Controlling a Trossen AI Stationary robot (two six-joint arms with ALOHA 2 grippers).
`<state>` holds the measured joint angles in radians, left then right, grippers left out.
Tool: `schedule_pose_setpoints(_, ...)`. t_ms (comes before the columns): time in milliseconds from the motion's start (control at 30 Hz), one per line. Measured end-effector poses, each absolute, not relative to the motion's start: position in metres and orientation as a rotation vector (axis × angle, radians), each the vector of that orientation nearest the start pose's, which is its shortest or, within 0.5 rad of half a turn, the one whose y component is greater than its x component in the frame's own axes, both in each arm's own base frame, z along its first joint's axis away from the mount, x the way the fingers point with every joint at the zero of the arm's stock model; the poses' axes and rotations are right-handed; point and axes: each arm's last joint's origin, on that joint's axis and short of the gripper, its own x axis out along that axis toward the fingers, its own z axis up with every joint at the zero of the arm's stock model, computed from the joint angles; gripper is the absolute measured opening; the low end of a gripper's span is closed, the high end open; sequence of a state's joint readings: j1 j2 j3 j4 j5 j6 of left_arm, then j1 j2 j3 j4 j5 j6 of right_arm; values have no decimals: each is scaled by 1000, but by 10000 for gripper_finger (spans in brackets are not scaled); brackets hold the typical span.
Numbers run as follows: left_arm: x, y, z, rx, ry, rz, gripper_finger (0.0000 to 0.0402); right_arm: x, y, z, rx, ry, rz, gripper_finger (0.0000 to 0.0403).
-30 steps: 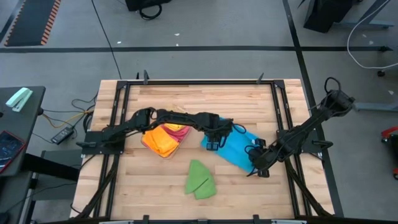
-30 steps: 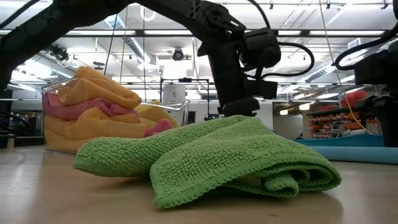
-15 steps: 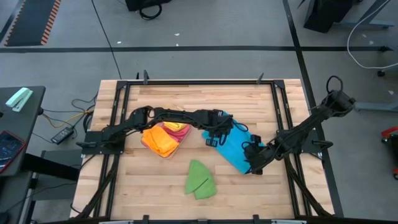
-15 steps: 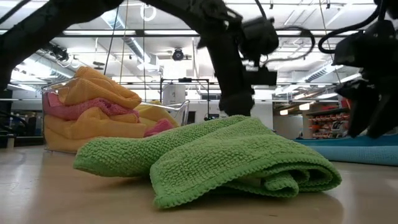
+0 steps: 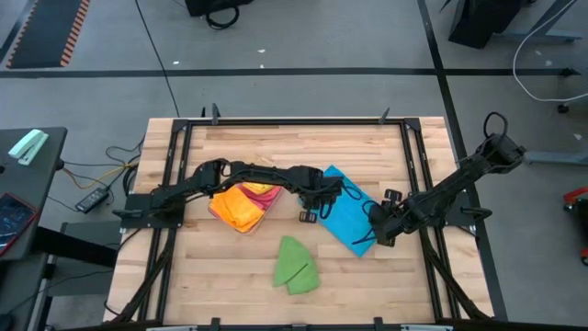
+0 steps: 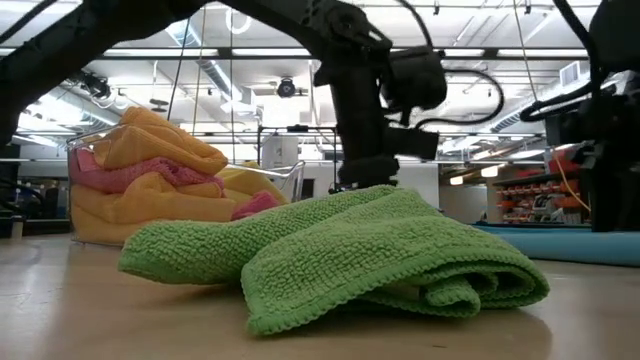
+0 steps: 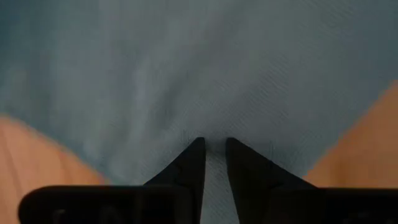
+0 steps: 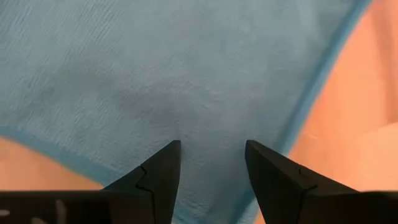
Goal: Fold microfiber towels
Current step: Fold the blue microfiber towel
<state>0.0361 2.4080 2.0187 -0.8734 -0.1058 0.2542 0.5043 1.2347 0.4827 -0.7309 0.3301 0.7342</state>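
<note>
A blue towel (image 5: 347,207) lies spread on the wooden table, right of centre; it also shows in the low view (image 6: 560,245). My left gripper (image 7: 214,146) points down at the towel's left corner (image 5: 317,207), nearly shut on the cloth. My right gripper (image 8: 211,149) stands open over the towel's right corner (image 5: 375,230); whether it touches, I cannot tell. A crumpled green towel (image 5: 296,267) lies near the front edge. Orange, yellow and pink towels (image 5: 243,204) are piled in a clear tub. My left gripper pinches a small ridge of the blue towel (image 7: 214,134) between its two fingertips, close to the towel's left corner. The fingers come from above, pointing steeply down. The towel lies flat on the table around them; one layer or several, I cannot tell.
The clear tub (image 6: 90,150) of towels stands left of centre, beside the left arm. The green towel (image 6: 330,255) fills the low view's foreground. A black frame (image 5: 294,121) runs around the table top. Bare wood shows along the far side and at the front right.
My right gripper has shifted a little toward the table's far edge over the towel's right corner and tipped more steeply down. More of the blue towel's far corner now shows beyond the left arm.
</note>
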Motion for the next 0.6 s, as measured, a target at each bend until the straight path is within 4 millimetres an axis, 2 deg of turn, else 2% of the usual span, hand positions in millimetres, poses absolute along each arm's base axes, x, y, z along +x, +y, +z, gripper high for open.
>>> schedule_pose_setpoints(200, 498, 48, 140, 265, 1260, 24, 61, 155, 77, 130, 40, 1262, -273, 188)
schedule_pose_setpoints(333, 503, 62, 140, 290, 1202, 37, 54, 172, 86, 123, 40, 1167, -206, 188)
schedule_pose_setpoints(433, 504, 65, 141, 341, 1190, 23, 48, 184, 89, 120, 18, 1081, -183, 188)
schedule_pose_setpoints(600, 497, 58, 154, 373, 1228, 3, 41, 184, 88, 129, -4, 1069, -165, 188)
